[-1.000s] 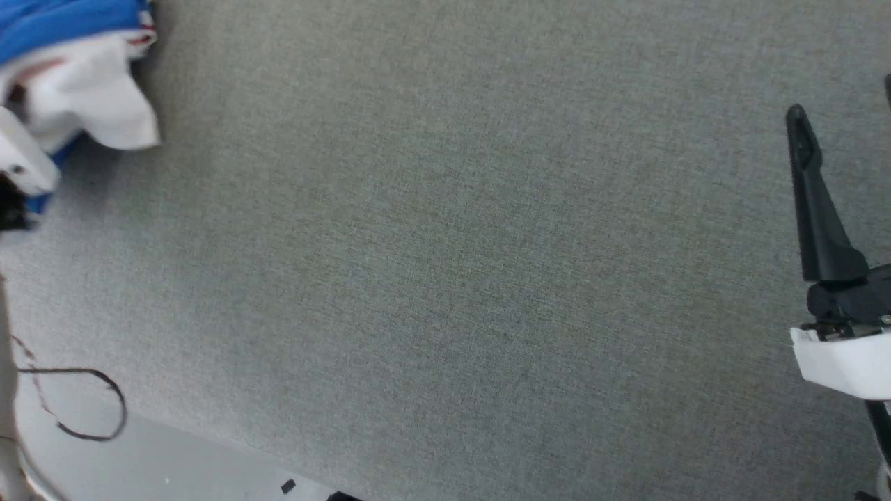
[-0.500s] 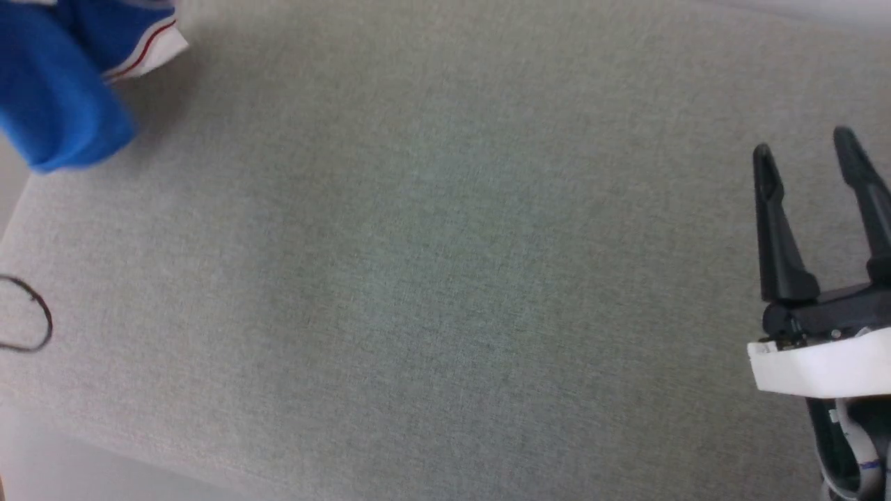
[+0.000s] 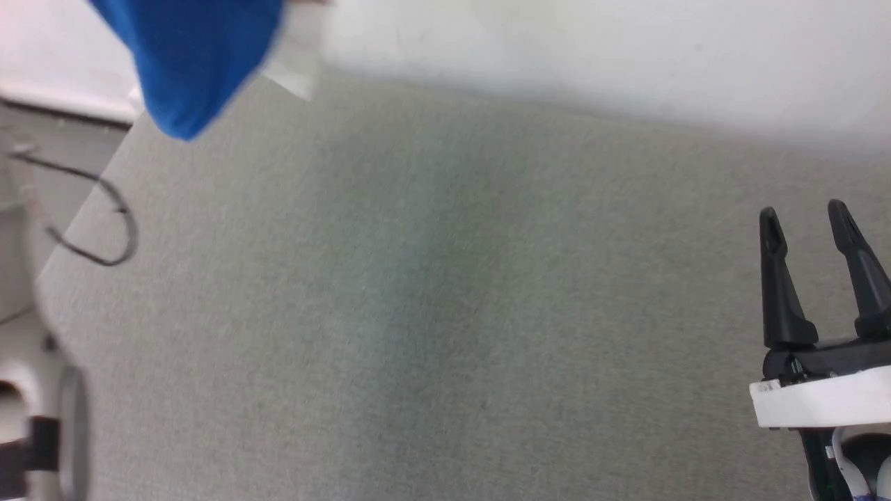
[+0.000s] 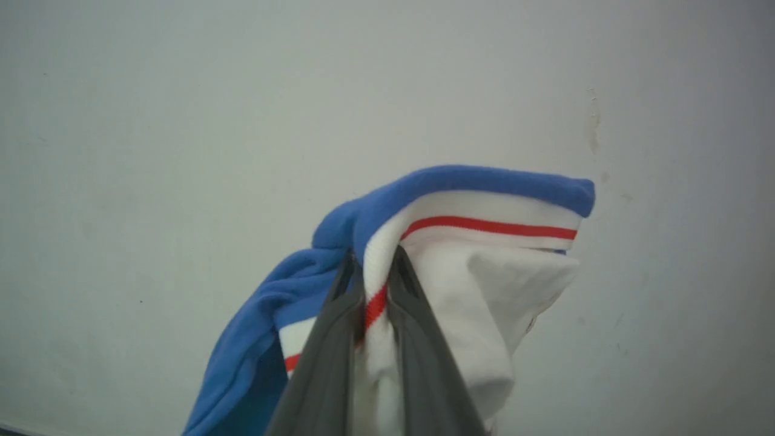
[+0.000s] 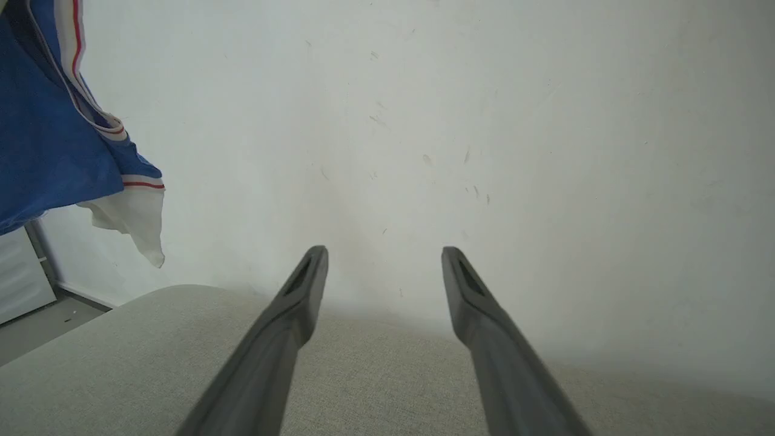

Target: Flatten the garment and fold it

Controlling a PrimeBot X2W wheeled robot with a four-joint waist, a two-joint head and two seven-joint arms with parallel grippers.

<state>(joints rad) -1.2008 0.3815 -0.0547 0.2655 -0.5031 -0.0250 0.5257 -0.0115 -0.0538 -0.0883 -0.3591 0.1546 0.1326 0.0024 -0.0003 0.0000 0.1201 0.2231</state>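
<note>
The garment (image 3: 191, 56), a bright blue jersey with white, red-striped trim, hangs in the air over the far left corner of the grey table (image 3: 445, 313). In the left wrist view my left gripper (image 4: 372, 266) is shut on the garment's white ribbed trim (image 4: 484, 242), with blue cloth drooping to the left below it. The garment (image 5: 54, 145) also hangs at the upper left of the right wrist view. My right gripper (image 3: 807, 219) stands open above the table's right side, nothing between its fingers (image 5: 303, 297).
A pale wall (image 3: 592, 56) runs behind the table's far edge. A dark cable loop (image 3: 104, 223) hangs from my left arm, in front of the table's left edge in the head view. A white cabinet (image 5: 21, 272) stands low at the left in the right wrist view.
The head camera has tilted up, bringing the wall into view. The garment has risen off the table's left corner and now hangs higher; the right gripper stays open.
</note>
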